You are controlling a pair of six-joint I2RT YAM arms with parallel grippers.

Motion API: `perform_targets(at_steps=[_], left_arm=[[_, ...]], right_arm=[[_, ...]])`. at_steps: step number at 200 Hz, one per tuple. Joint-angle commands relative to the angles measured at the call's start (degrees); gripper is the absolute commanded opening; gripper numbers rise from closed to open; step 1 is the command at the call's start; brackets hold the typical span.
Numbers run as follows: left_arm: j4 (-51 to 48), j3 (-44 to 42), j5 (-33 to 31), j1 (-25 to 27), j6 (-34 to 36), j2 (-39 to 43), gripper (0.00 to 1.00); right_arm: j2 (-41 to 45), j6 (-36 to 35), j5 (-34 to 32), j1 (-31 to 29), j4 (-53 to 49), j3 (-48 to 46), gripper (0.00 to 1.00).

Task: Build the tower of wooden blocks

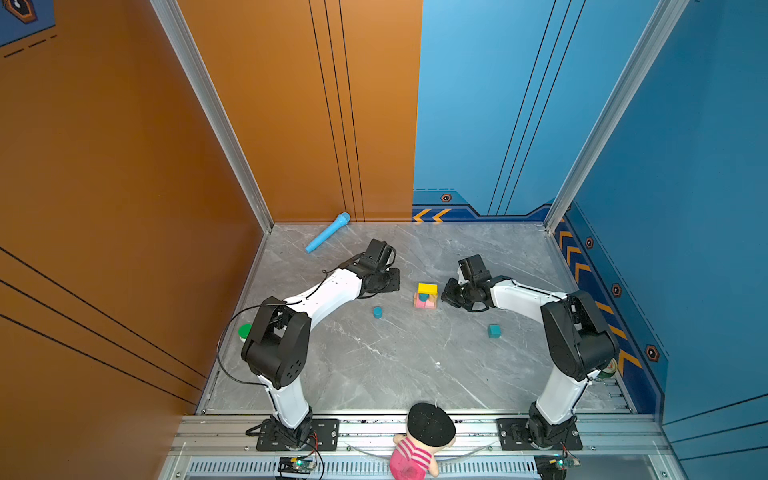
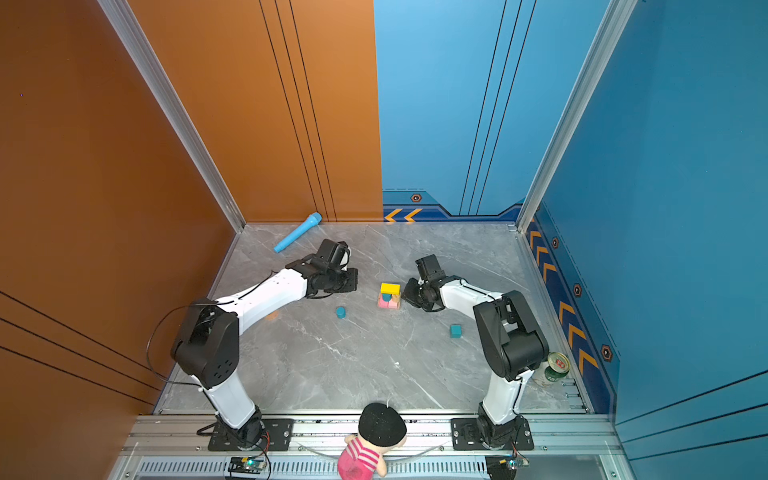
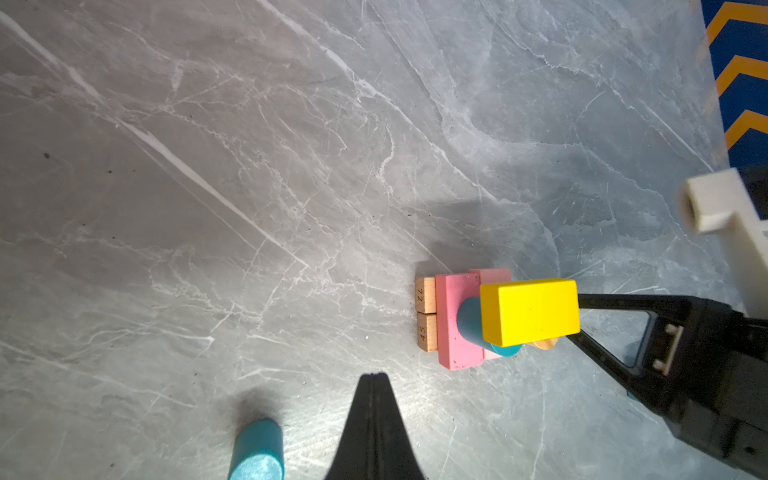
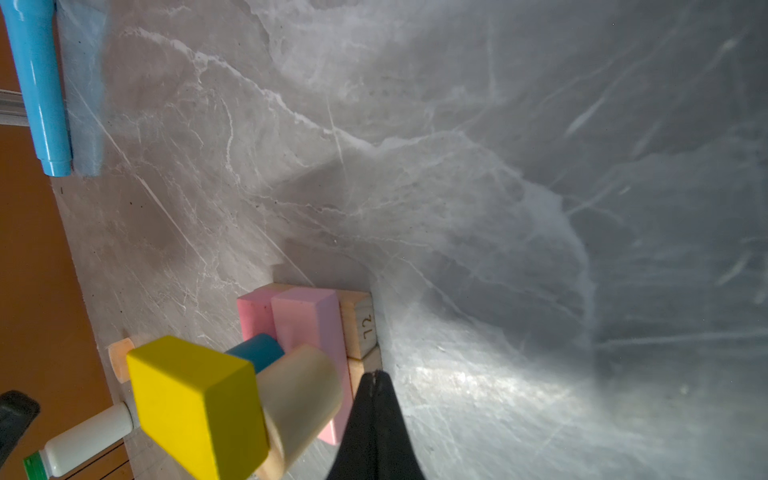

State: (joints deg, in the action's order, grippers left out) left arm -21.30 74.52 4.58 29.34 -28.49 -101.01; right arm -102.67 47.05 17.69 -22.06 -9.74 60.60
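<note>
Left wrist view: tower [image 3: 530, 311] base, two numbered tan blocks [image 3: 426, 332]; a top view adds one loose cube [image 1: 494, 331]. One loose cylinder [image 3: 257, 449]. Left gripper [image 3: 374, 376], right gripper [image 4: 376, 373]: jaws together, empty.

Robotics test cell: a grey marble-patterned bench [image 1: 395, 365] is boxed in by printed orange panels [image 1: 124, 166] and blue panels [image 1: 498, 104], the latter trimmed with orange chevrons [image 3: 744, 66]; the walls are framed by bare aluminium posts [image 1: 214, 112]; a white-and-black left arm [image 1: 328, 291] and right arm [image 1: 523, 301] are bolted through black base plates [image 1: 326, 432] to a slotted aluminium rail [image 1: 365, 428] along the front edge; a small circuit board [image 1: 297, 462] with a lit indicator and a loose black cable [image 1: 224, 353] are left exposed; painted wood blocks [image 1: 426, 296], a plastic microphone [image 1: 327, 232] and a doll [image 1: 415, 449] are set out as props.
</note>
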Motion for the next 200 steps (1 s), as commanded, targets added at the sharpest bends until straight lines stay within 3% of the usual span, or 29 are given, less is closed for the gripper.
perform_targets(at_steps=[1,200], left_arm=[[-1.46,1.6,0.57,0.36,0.48,-0.55,0.05],[-1.46,0.98,0.62,0.36,0.74,0.09,0.05]], right_arm=[[-0.49,0.85,0.5,-0.08,0.97,1.73,0.0],[-1.66,1.12,0.5,-1.4,0.7,3.61,0.0]])
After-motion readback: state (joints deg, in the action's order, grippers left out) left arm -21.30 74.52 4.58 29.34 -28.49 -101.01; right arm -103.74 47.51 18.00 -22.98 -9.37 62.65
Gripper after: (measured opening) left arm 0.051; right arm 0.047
